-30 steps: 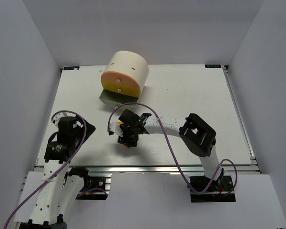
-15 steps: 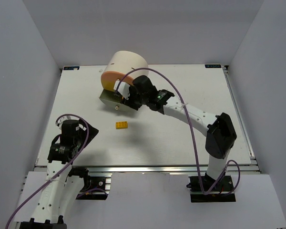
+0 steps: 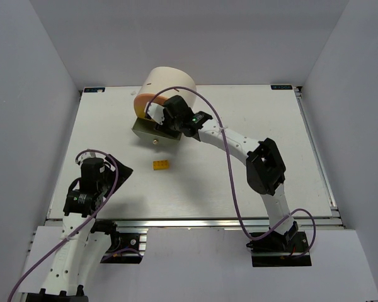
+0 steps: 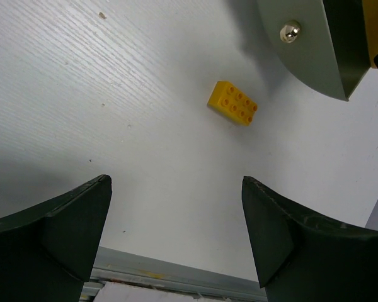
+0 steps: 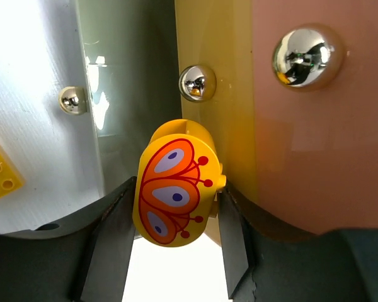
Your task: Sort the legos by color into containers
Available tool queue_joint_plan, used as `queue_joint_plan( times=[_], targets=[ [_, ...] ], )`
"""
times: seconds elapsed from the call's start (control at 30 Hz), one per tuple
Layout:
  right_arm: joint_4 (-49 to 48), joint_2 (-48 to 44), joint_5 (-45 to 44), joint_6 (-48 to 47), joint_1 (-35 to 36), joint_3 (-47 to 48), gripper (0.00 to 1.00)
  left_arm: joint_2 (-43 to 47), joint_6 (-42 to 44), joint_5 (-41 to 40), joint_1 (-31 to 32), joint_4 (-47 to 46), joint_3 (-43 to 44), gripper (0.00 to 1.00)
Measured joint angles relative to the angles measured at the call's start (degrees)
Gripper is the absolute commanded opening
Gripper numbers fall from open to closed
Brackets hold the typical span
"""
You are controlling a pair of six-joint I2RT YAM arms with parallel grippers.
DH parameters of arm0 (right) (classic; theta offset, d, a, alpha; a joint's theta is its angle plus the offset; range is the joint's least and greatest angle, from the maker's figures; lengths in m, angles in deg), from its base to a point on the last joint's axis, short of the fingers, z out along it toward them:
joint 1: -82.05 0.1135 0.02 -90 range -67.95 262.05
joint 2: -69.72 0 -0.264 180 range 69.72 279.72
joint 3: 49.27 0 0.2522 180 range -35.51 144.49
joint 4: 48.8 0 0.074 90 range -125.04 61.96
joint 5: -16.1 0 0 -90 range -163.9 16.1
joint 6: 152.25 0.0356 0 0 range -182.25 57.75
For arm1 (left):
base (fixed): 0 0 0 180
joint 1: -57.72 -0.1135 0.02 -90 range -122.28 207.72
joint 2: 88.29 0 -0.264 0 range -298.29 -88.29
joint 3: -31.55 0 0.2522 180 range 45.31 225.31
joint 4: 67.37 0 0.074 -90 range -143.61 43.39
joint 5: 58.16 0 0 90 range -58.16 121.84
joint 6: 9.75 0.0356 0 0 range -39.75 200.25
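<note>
The right gripper (image 5: 174, 217) reached to the face of the cream dome-shaped cabinet (image 3: 171, 85), its jaws pinching a rounded yellow piece (image 5: 172, 189) printed with an orange-and-red butterfly pattern. One dark finger (image 5: 110, 242) pressed on each side of it. Straight ahead of these jaws, just past the held piece, stood the yellow drawer (image 5: 211, 44) with its shiny knob (image 5: 197, 82). To the right of the jaws was the pink-orange drawer (image 5: 296, 145), and to their left the grey-blue drawer (image 5: 31, 75). From above, that bottom drawer stuck out further from the cabinet than the two over it, and the right gripper hung over it. Whether the held piece touched the yellow drawer could not be told. The only lego in view, a yellow-orange brick (image 4: 232, 102), lay flat and studs-up on the white table (image 3: 252, 113). In the right wrist view it showed at the far left edge, beyond the left finger and beside the grey-blue drawer's front. The left gripper (image 4: 175, 182) hung well above the table's near-left part with its jaws spread wide and nothing between them. The brick lay ahead of that gap, a little to its right and well apart from both fingertips. The grey-blue drawer's front lay further ahead and to the right.
</note>
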Motion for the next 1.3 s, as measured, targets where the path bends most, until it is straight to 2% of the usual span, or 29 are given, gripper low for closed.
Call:
queue_joint_plan(
  times=[0.03,0.1,0.23,0.43,0.47,0.53,0.57,0.6,0.63,0.67,0.73,0.77,0.8,0.83,0.87,0.9,1.07,1.3],
  targets=[
    [0.00,0.00,0.00,0.02,-0.02,0.00,0.50,0.07,0.00,0.26,0.02,-0.42,-0.11,0.94],
    [0.04,0.00,0.02,0.02,-0.02,-0.07,0.63,0.02,0.07,1.03,0.02,-1.57,-0.63,0.94],
    [0.83,0.00,0.24,0.44,-0.02,-0.26,0.67,-1.14,0.11,2.95,0.02,-3.19,-0.98,0.94],
    [2.10,-0.02,0.50,0.96,0.00,-0.85,0.67,-2.67,0.28,5.88,0.02,-6.82,-1.77,0.94],
    [2.16,-0.02,0.70,1.14,0.00,-0.85,0.65,-2.84,0.31,6.64,0.02,-7.74,-2.25,0.94],
    [2.56,-0.09,1.81,1.53,-0.04,-0.85,0.48,-3.43,0.26,8.59,0.11,-10.25,-3.69,0.91],
    [3.23,-0.24,3.39,1.70,-0.22,-0.85,0.35,-4.20,0.13,9.55,0.28,-11.63,-4.48,0.88],
    [4.15,-0.57,5.40,1.68,-0.42,-0.85,0.02,-5.27,0.02,10.58,0.39,-12.72,-5.01,0.84],
    [5.09,-1.07,7.63,1.57,-0.66,-0.94,0.00,-6.88,-0.09,11.63,0.50,-14.19,-5.46,0.72],
    [5.53,-2.32,10.75,2.01,-0.90,-1.86,0.00,-8.81,-0.22,12.57,0.61,-15.43,-5.64,0.65],
    [5.64,-7.04,16.70,2.19,-1.57,-6.40,0.00,-13.79,-0.66,14.38,0.70,-18.43,-5.68,0.54],
    [5.75,-10.32,19.47,2.21,-2.01,-9.42,0.09,-16.28,-1.09,15.04,0.70,-19.78,-5.66,0.54],
    [5.07,-13.94,22.36,2.38,-2.58,-13.05,0.46,-19.32,-1.44,15.78,0.70,-20.85,-5.62,0.55],
    [3.56,-18.27,25.03,2.80,-3.21,-17.38,0.64,-22.34,-1.95,16.37,0.76,-21.59,-5.29,0.58],
    [2.47,-22.60,27.56,2.62,-3.85,-21.42,0.75,-25.53,-2.89,16.70,0.92,-22.25,-4.87,0.69],
    [1.25,-26.56,29.62,2.93,-4.46,-25.07,0.84,-28.52,-3.98,16.85,1.01,-22.29,-4.15,0.73],
    [-3.74,-37.94,35.58,5.60,-7.50,-35.08,0.86,-39.06,-10.16,17.07,1.25,-19.80,2.78,0.85],
    [-5.31,-42.71,36.98,8.26,-10.60,-42.84,0.86,-50.16,-18.97,16.20,2.82,-14.75,15.50,0.88]
  ],
)
